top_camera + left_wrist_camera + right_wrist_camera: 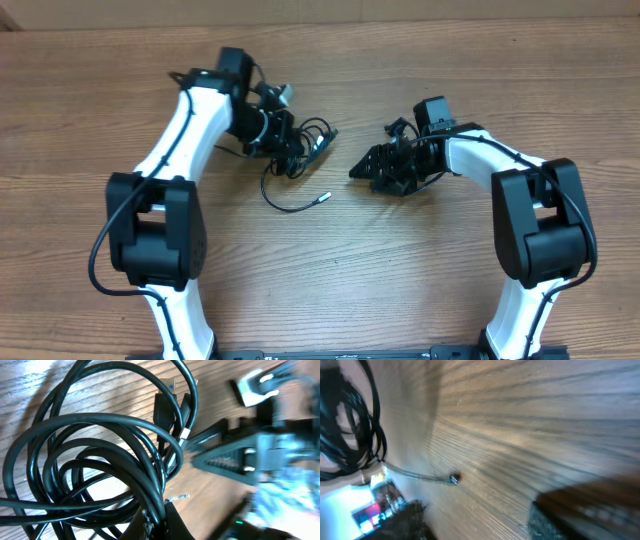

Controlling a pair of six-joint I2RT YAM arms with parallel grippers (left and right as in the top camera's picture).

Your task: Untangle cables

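The left gripper (155, 521) is clenched on the cables (150, 477). In its wrist view the two dark fingertips meet at the bottom edge with several black cords pinched between them. From that grip the cords fan out into a loose coil of overlapping loops that hangs above the wood. Two plugs sit side by side near the top of the coil: a black one (164, 406) and one with a silver tip (185, 433).

From overhead, the bundle hangs just in front of the left arm, left of the table's centre. One thin tail curves out of it toward the near side and ends in a small metallic plug (325, 197) lying alone on the wood.

The right gripper (372, 165) is near the bundle, on its right, and not touching it. Its wrist view is smeared, but its fingers (580, 510) stand apart with only bare wood between them, so it grasps nothing. The coil sits in the upper left corner of that view.

The table (420, 290) is brown wood-grain board, and it fills all three views. A paler strip (500, 12) runs along the far edge; I cannot tell what it is. A thicker black wire (97, 255) loops beside the left arm's lower housing.
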